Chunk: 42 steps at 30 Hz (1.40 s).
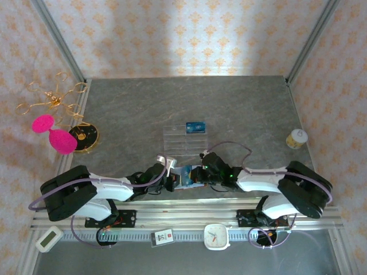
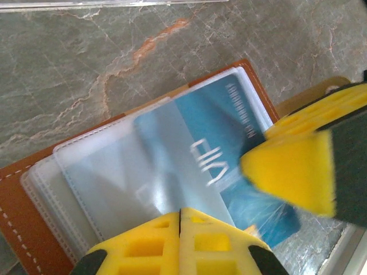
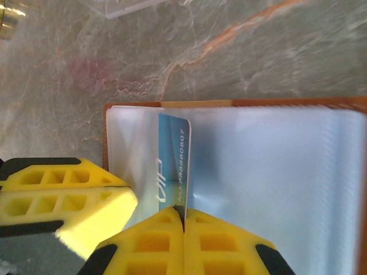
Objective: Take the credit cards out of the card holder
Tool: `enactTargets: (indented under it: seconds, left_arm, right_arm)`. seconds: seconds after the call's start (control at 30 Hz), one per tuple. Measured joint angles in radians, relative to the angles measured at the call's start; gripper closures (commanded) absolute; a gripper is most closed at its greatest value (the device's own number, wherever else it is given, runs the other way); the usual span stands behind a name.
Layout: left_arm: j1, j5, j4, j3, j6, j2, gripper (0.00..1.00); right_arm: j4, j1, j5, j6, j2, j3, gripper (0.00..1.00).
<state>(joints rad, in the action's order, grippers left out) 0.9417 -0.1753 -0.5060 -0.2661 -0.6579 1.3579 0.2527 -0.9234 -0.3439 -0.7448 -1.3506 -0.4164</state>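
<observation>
My right pincer (image 3: 183,213) is clamped shut on the blue card (image 3: 175,154), whose long axis runs straight ahead into the holder (image 3: 275,172).

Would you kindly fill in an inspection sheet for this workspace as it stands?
Surface: grey marble table, no spills seen.
Job's things: brown card holder lies open; blue card partly out of its clear sleeve; second card on the clear tray.
Clutter: pink object, gold wire stand, black disc, small cup.
Grippers: left gripper shut at the sleeves' edge; right gripper shut on the blue card.
Cables: purple cables loop along both arms.
Surroundings: patterned walls; timer, tag and clock on the front rail.
</observation>
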Motion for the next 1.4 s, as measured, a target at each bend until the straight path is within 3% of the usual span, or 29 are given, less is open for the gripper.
enactTargets:
  seconds: [0.23, 0.4, 0.47, 0.57, 0.8, 1.1, 1.4]
  left_arm:
    - [0.000, 0.000, 0.002, 0.000, -0.005, -0.005, 1.00]
    - [-0.001, 0.008, 0.064, -0.032, -0.003, -0.098, 0.77]
    - [-0.005, 0.024, 0.068, -0.054, 0.001, -0.175, 0.64]
    - [-0.022, 0.050, 0.023, -0.061, 0.004, -0.304, 0.53]
    - [-0.076, 0.061, -0.193, -0.059, 0.000, -0.422, 0.49]
    - [-0.179, -0.003, -0.559, 0.010, -0.130, -0.356, 0.50]
    - [-0.185, -0.053, -0.710, 0.016, -0.210, -0.319, 0.56]
  right_arm:
    - [-0.141, 0.043, 0.092, 0.005, 0.197, 0.046, 1.00]
    - [-0.182, 0.043, 0.133, 0.041, 0.317, 0.042, 1.00]
    - [-0.179, 0.043, 0.147, 0.054, 0.368, 0.034, 1.00]
    - [-0.137, 0.043, 0.169, 0.066, 0.411, 0.006, 1.00]
    - [0.109, 0.043, 0.207, 0.061, 0.407, -0.035, 1.00]
    - [0.405, 0.035, 0.209, 0.006, 0.333, -0.057, 1.00]
    - [0.515, -0.026, 0.211, 0.000, 0.256, -0.112, 1.00]
